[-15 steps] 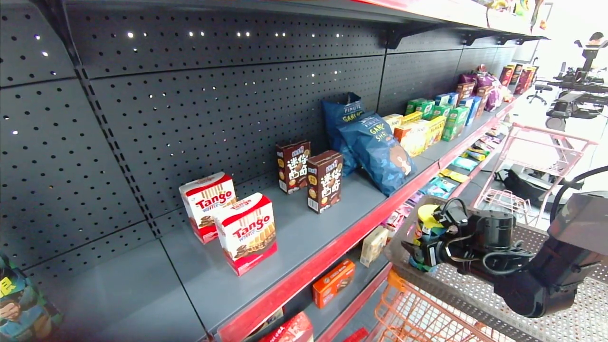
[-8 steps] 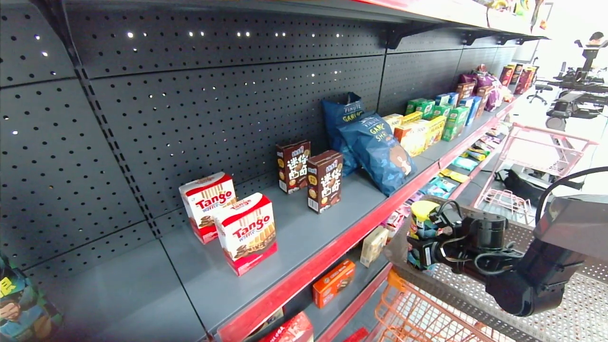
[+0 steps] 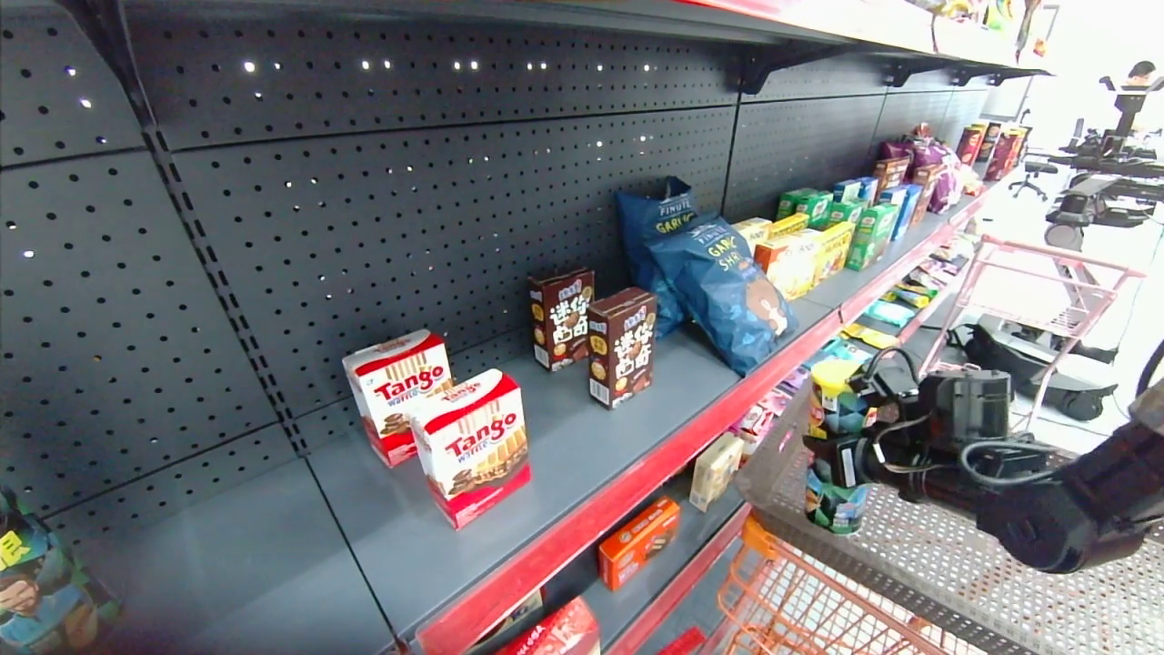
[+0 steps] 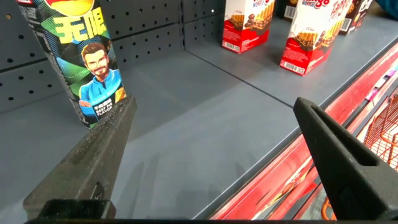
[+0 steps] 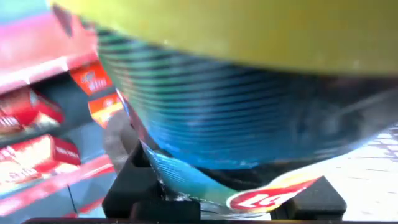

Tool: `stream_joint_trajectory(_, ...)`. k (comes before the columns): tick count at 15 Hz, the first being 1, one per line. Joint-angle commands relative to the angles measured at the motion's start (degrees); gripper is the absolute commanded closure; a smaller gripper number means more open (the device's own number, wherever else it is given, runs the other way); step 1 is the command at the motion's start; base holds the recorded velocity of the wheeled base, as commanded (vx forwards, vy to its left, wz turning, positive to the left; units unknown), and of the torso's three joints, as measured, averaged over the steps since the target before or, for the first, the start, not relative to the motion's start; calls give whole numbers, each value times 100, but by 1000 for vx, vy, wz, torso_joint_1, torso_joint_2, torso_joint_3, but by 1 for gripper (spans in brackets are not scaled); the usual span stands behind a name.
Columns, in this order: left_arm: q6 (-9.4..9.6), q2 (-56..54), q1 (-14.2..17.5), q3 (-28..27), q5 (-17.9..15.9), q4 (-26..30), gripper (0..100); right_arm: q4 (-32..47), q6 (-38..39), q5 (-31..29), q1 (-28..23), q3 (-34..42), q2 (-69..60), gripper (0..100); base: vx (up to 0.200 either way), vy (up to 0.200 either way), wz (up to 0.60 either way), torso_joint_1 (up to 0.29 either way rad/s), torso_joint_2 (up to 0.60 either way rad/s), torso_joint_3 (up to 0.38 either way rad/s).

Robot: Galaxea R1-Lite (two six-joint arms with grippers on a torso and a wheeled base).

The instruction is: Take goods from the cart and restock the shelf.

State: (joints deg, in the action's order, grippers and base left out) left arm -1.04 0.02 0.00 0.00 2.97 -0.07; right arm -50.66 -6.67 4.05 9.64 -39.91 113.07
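A long store shelf (image 3: 582,455) with a dark wall full of little holes runs along the aisle. It has a red front edge. On it stand two red and white boxes (image 3: 473,446), two small brown boxes (image 3: 621,346) and two big blue bags (image 3: 727,291). More boxes stand farther down.

The cart (image 3: 909,555) is on the right, next to the shelf. It has a grey top tray with holes and an orange basket under it.

The right pincer (image 3: 841,459) is closed tight around a tall can (image 3: 835,409) with a yellow lid. The can is up in the air over the near corner of the cart's tray, just beside the red shelf edge. In the right wrist view the can (image 5: 236,124) is very close, with the dark fingers (image 5: 143,193) at its sides.

A second ago the can sat lower and leaned more. Now the arm has lifted it. It is higher, a bit more to the right, and it stands almost straight.

The left pincer (image 4: 214,106) is wide open and holds nothing. It hangs over a bare part of the shelf. Another can (image 4: 87,62) stands upright on the shelf just beside it.
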Motion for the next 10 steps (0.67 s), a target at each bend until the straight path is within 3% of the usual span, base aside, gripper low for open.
stream_joint_trajectory(1, -2, -2, 0, 0, 1, -1, 0, 769, 192, -97, -59, 62, -1718, 100, 0, 0, 0, 0, 0, 0)
stream_joint_trajectory(4, -2, -2, 0, 0, 1, -1, 0, 1340, 254, -273, -85, 818, -3230, 100, 0, 0, 0, 0, 0, 0)
stream_joint_trajectory(5, -2, -2, 0, 0, 1, -1, 0, 1911, 254, -950, -77, 1451, -4152, 100, 0, 0, 0, 0, 0, 0)
stream_joint_trajectory(6, -2, -2, -9, 0, 1, -1, 0, 2236, 254, -1213, -112, 1829, -4618, 100, 0, 0, 0, 0, 0, 0)
stream_joint_trajectory(8, -2, -2, 0, 0, 1, -1, 0, 2772, 254, -1257, -331, 2576, -5682, 100, 0, 0, 0, 0, 0, 0)
stream_joint_trajectory(10, -2, -2, 0, 0, 1, -1, 0, 2913, 263, -1196, -270, 2928, -6376, 100, 0, 0, 600, 7, 2, 7)
